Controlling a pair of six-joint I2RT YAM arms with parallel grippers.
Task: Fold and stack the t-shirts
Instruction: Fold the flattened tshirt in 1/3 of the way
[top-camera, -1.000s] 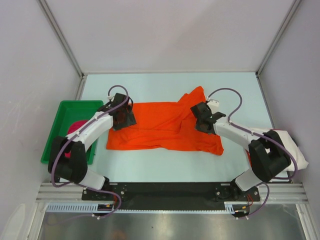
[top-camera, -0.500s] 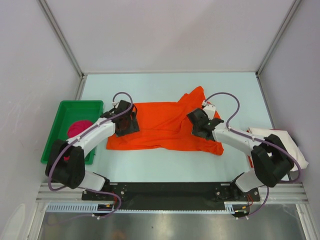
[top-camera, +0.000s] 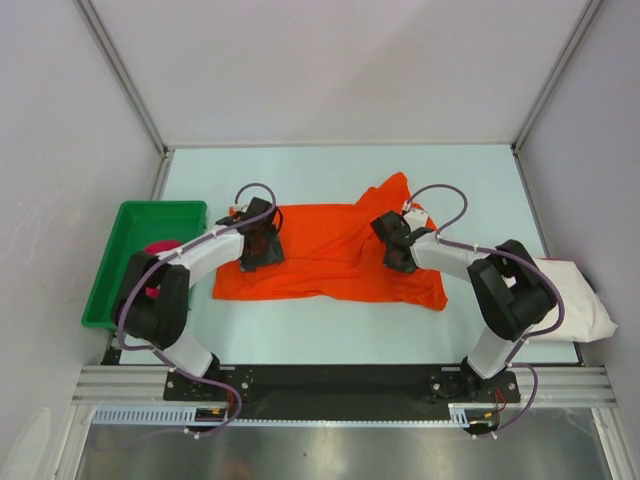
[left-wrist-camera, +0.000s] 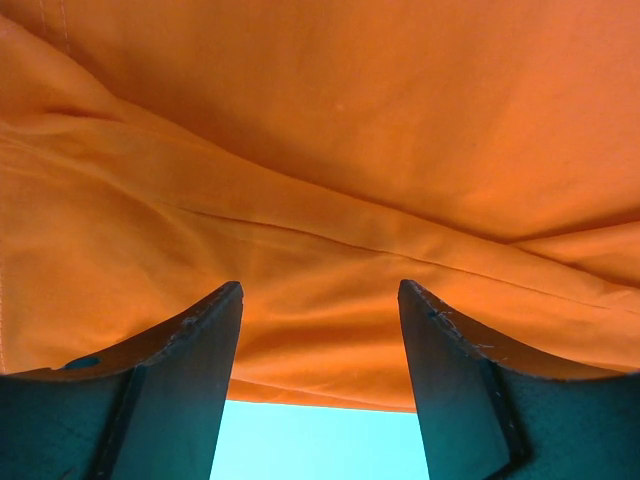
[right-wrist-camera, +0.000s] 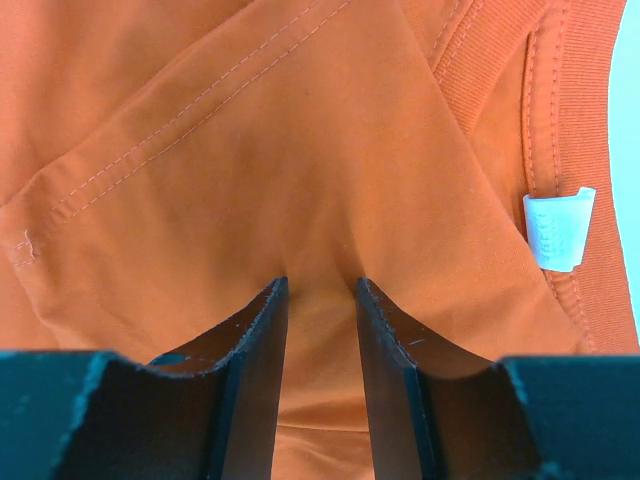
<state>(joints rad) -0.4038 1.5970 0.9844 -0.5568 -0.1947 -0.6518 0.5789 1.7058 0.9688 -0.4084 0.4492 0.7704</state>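
Top external view is showing the orange t-shirt lying spread across the bench; the left claw is standing apart over its hem, presumably lining up a fold; the right claw is part open over the cloth beside the collar.

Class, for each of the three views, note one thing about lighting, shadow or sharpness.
Top external: even, soft light, faint shadows under the arms. Left wrist: orange shirt evenly lit, creases softly shaded, fingers dark. Right wrist: stitching and label sharp.
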